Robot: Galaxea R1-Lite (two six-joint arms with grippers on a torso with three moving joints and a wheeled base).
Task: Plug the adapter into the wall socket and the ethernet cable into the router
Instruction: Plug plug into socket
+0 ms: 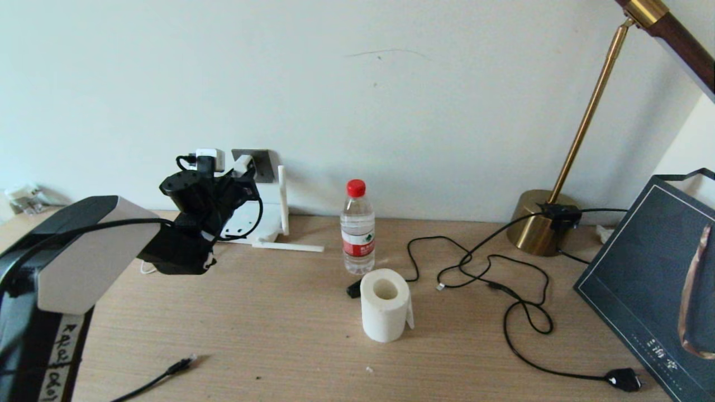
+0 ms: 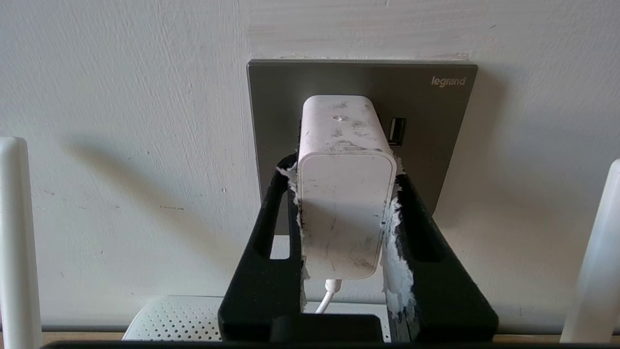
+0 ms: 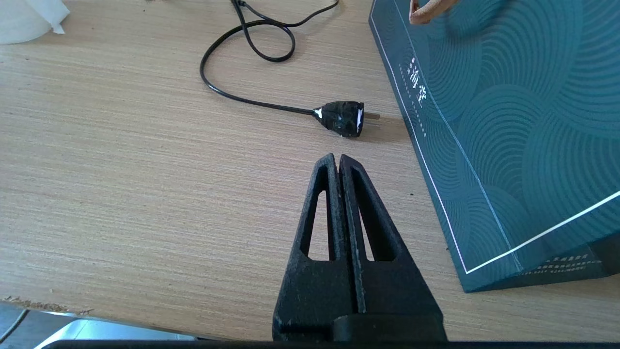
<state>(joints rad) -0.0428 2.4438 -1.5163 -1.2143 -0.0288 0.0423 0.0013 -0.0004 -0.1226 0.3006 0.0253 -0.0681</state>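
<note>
Pressing the adapter (image 2: 345,194) against the wall socket (image 2: 436,140) at the far left, the left gripper (image 2: 345,208) has its fingers (image 2: 271,228) clamped on the plug's two sides; whether the prongs are fully seated I cannot tell. Just below it the router (image 1: 262,223) stands against the wall. The ethernet cable (image 1: 179,367) lies loose on the near left of the desk (image 1: 268,335), its plug free, so that half looks untouched. Far to the right, the right gripper (image 3: 338,162) hovers idle, fingers pressed together and empty, near a lamp plug (image 3: 341,118).
</note>
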